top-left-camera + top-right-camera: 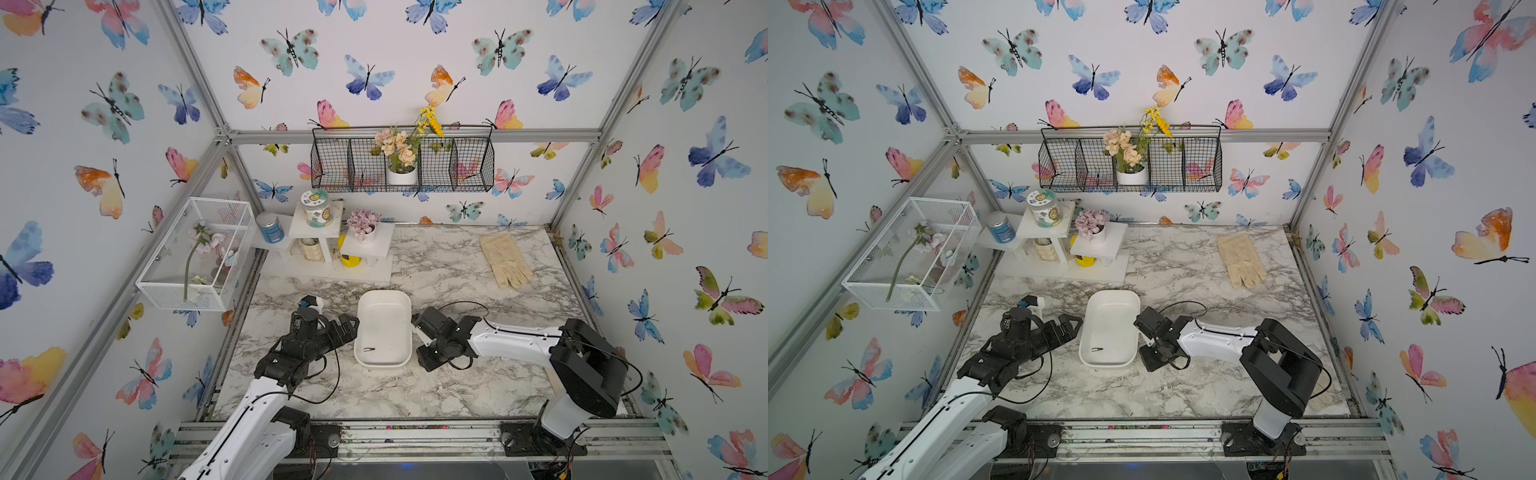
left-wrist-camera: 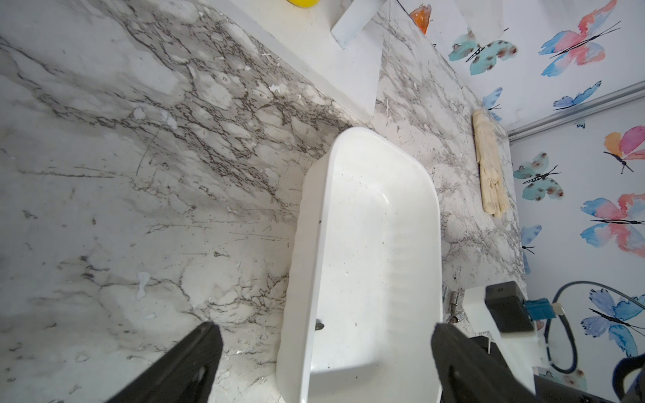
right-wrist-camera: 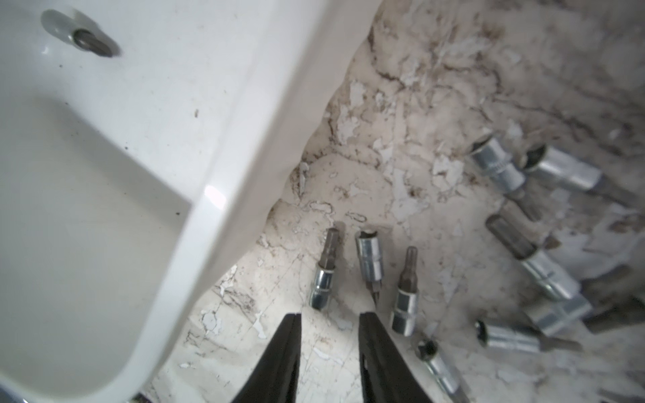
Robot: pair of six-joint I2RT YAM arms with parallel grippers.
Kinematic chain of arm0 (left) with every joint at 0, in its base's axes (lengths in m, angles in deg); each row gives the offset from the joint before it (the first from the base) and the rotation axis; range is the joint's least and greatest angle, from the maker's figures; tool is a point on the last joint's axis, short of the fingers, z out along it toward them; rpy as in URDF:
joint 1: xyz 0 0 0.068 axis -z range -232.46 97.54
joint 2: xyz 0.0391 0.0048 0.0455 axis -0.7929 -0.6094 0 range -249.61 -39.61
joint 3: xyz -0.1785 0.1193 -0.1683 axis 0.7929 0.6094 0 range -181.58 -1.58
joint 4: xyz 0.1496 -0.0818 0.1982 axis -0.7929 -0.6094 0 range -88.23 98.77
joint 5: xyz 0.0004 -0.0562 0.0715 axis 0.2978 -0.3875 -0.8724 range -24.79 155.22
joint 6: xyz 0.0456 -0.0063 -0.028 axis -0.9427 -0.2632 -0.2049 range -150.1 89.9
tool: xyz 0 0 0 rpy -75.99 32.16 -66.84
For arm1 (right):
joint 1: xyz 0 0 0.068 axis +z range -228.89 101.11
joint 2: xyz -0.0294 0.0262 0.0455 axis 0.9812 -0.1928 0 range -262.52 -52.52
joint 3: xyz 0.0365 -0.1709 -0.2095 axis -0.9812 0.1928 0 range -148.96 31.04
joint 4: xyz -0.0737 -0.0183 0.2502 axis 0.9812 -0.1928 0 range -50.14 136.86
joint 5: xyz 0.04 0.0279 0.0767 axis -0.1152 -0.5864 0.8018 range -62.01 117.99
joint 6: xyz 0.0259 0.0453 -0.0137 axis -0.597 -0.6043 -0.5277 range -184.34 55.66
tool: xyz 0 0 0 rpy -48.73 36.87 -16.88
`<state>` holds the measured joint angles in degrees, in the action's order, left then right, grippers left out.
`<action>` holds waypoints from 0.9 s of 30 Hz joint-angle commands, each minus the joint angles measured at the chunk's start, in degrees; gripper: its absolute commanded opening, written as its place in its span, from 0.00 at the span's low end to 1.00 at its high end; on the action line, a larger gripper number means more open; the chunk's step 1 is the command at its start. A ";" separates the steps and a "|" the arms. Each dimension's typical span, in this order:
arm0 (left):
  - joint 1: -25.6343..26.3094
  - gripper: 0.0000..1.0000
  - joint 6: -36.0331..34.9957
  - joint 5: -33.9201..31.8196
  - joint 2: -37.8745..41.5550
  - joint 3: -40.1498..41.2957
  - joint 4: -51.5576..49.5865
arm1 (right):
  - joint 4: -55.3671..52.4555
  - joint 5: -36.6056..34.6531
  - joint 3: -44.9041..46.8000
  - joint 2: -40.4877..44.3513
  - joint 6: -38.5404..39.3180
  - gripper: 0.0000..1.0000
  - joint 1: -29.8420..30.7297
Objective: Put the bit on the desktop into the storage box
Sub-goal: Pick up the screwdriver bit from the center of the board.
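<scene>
Left pincer gapes wide by the storage box — one bit inside. Right pincer, narrow and empty, hangs over loose bits on the desk.

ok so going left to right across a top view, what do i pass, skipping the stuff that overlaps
white mesh cage → left hand → storage box → right hand → glove

2 white arms — black joints, cables
</scene>
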<state>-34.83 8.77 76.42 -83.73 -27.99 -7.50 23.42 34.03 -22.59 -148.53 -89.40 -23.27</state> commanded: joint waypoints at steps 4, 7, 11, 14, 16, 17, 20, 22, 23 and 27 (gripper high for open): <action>-0.14 0.99 -0.21 -1.98 1.07 0.13 -2.07 | 1.38 0.07 -2.85 -2.49 -0.43 0.31 0.46; -0.26 0.99 -0.24 -2.37 1.62 0.08 -2.47 | 1.60 -0.24 -3.37 -3.20 -0.51 0.30 0.46; -0.36 0.99 -0.21 -2.63 2.24 0.25 -2.71 | 1.40 -0.74 -3.74 -3.90 -0.69 0.29 0.46; -0.45 0.99 -0.25 -2.65 2.28 0.38 -2.78 | 0.80 -1.20 -4.10 -4.57 -0.74 0.27 0.46; -0.41 0.99 -0.20 -2.67 2.28 0.35 -2.94 | 0.44 -1.39 -4.12 -4.77 -0.86 0.25 0.46; -0.40 0.99 -0.20 -2.62 2.33 0.42 -2.96 | 0.24 -1.39 -4.12 -4.89 -0.85 0.25 0.46; -0.57 0.99 -0.20 -2.59 2.39 0.62 -2.78 | -0.15 -1.64 -4.11 -4.85 -0.87 0.23 0.46; -0.52 0.99 -0.20 -2.45 2.32 0.68 -2.71 | -0.52 -1.74 -4.18 -4.89 -0.80 0.22 0.46; -0.56 0.99 -0.20 -2.47 2.35 0.72 -2.70 | -0.72 -1.74 -4.18 -4.89 -0.85 0.22 0.46; -0.57 0.99 -0.17 -2.45 2.42 0.76 -2.62 | -1.59 -2.06 -4.38 -4.89 -0.93 0.20 0.46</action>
<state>-35.14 8.77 75.32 -81.98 -27.91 -9.14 24.42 33.71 -25.83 -152.77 -90.01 -23.27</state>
